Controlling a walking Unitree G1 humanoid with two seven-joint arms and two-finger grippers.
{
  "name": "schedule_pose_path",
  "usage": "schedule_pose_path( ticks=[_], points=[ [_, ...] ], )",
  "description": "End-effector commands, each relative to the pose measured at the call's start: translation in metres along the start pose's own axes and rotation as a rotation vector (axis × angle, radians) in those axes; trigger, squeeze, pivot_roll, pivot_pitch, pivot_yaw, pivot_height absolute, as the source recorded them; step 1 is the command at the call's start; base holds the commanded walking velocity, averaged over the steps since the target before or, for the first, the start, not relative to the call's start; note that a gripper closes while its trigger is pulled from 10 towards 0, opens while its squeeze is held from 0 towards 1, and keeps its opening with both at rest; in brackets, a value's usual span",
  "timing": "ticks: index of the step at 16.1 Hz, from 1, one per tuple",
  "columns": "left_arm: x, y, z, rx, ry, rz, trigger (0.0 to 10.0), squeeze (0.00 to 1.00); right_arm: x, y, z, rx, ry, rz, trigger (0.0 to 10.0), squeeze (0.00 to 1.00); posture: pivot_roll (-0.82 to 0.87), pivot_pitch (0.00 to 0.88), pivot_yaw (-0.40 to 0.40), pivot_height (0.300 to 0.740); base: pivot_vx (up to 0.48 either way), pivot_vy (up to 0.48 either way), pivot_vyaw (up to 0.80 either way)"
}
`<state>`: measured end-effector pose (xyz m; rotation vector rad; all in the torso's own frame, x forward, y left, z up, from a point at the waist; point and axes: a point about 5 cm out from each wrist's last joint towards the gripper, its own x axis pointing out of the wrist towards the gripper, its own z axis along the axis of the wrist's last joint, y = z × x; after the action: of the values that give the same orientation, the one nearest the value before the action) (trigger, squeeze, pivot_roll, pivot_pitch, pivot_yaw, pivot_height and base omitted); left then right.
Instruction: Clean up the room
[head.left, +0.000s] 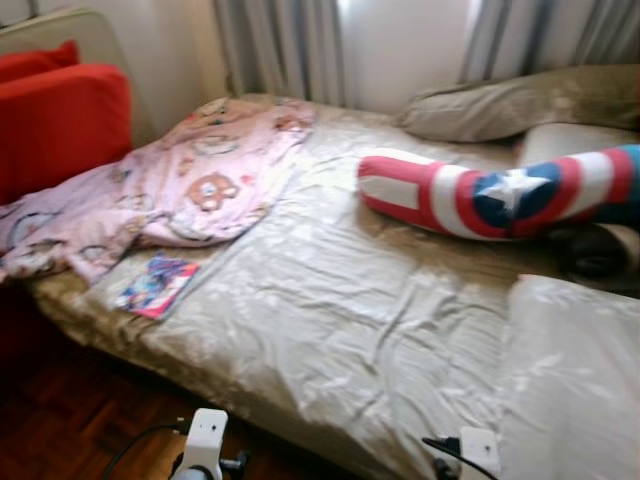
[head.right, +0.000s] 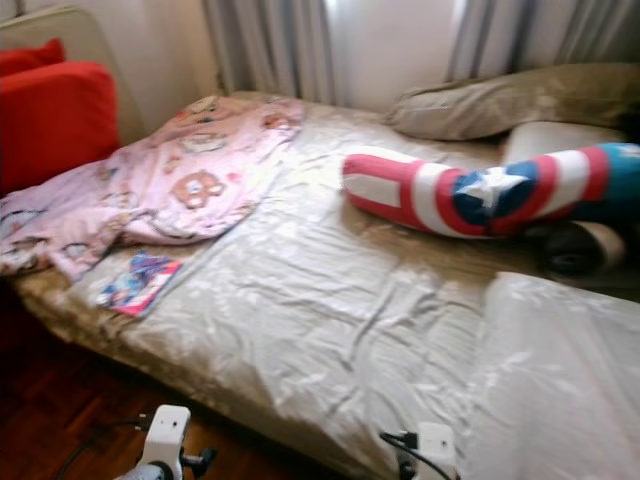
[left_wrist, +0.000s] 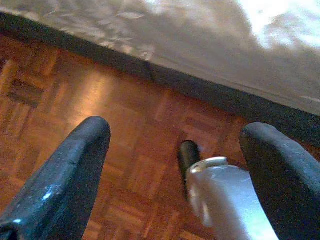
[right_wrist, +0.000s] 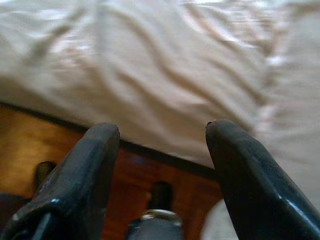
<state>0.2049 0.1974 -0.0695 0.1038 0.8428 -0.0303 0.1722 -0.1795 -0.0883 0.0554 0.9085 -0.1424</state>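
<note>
Left tool (left_wrist: 175, 165): fingers spread wide, holding nothing, low over the parquet floor (left_wrist: 100, 110) by the bed edge
Right tool (right_wrist: 162, 165): fingers apart, empty, at the bed's near edge
Bed (head.left: 330, 310): wrinkled beige sheet
Pink blanket (head.left: 170, 185): crumpled on the bed's left part
Shield-print bolster (head.left: 500, 195): on the right, near the pillows
Booklet (head.left: 157, 285): just beside the blanket's near edge

glossy satin bedsheet (head.left: 330, 310), wood parquet floor (left_wrist: 100, 110)
</note>
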Motion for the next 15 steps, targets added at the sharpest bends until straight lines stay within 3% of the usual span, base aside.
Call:
schedule_pose_path(
  ticks=[1,9,15],
  points=[
    [0.0,0.0,-0.001,0.026,0.008,-0.002,10.0,0.0,-0.001,-0.003,-0.005,0.013,0.016,-0.007,10.0,0.0,0.02,0.0,0.026,0.74,0.0,0.379,0.0],
    [-0.001,0.001,-0.003,0.019,0.01,0.0,10.0,0.0,-0.001,-0.004,-0.004,0.006,0.021,-0.005,10.0,0.0,0.02,0.0,0.024,0.74,0.0,0.425,0.0],
    [-0.007,0.021,-0.015,0.016,0.033,0.021,10.0,0.0,-0.001,-0.003,-0.004,0.016,0.022,-0.01,10.0,0.0,0.02,0.0,0.028,0.74,0.0,0.48,0.0]
  ],
)
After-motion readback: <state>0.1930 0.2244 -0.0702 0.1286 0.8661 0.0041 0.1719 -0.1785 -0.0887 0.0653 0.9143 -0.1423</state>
